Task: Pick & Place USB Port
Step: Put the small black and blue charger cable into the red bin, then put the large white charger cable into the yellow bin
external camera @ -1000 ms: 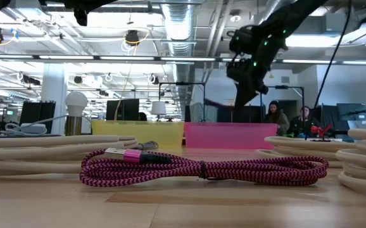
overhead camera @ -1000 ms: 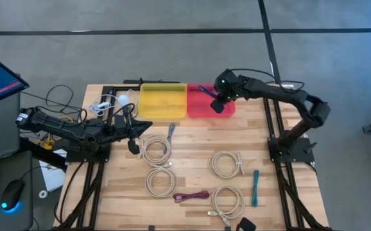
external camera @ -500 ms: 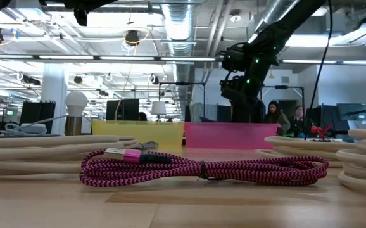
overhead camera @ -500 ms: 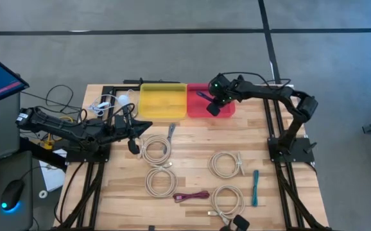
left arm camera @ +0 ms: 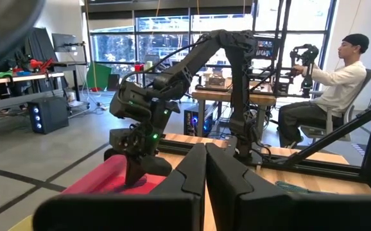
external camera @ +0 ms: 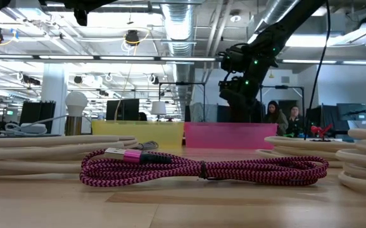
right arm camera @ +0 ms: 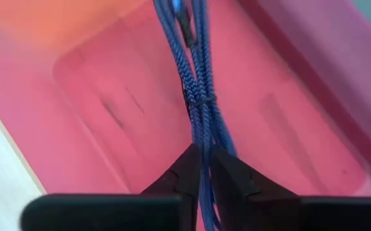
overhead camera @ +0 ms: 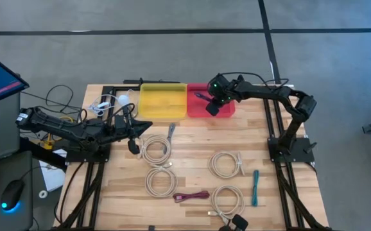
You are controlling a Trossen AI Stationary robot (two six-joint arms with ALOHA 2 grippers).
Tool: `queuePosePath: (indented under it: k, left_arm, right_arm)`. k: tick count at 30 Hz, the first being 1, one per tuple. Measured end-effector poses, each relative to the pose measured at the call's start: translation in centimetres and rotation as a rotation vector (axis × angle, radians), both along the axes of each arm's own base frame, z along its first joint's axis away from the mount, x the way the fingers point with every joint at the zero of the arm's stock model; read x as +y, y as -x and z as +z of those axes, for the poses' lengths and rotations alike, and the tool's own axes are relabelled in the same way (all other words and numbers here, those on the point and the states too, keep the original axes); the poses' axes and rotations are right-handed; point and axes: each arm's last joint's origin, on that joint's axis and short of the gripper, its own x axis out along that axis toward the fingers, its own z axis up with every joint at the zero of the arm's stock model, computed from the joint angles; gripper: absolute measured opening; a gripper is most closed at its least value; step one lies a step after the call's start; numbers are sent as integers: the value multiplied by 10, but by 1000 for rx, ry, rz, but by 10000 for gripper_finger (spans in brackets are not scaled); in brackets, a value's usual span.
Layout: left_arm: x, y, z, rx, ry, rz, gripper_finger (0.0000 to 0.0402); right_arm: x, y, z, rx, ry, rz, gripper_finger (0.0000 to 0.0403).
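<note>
**Blue cable held over the red bin**

The right claw point(overhead camera: 214, 104) hung over the red bin point(overhead camera: 205, 108) at the far edge of the table point(overhead camera: 192, 144), its fingers point(right arm camera: 227, 173) starting to open on a bundled blue USB cable point(right arm camera: 197, 90). The cable stretched away from the fingertips above the bin's floor; whether it touched the floor could not be told. A yellow bin point(overhead camera: 163, 101) sat just left of the red one, touching it. The left claw point(overhead camera: 134, 144) waited over the table's left side, fingers point(left arm camera: 189, 173) pressed together on nothing. Coiled white cables point(overhead camera: 155, 151), a teal cable point(overhead camera: 255, 187) and a magenta cable point(external camera: 202, 170) lay on the near part of the table.
</note>
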Motion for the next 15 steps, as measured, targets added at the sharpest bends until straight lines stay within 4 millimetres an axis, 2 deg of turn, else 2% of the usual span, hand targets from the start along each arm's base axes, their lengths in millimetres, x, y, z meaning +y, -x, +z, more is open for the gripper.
queuePosePath:
  k: [9, 15]
  left_arm:
    - [0, 0, 0, 0, 0, 0, 11]
    - [0, 0, 0, 0, 0, 0, 11]
  right_arm:
    - [-1, -1, 2, -6, 5, 2, 49]
    - [2, -11, 28, -18, -71, 98, 47]
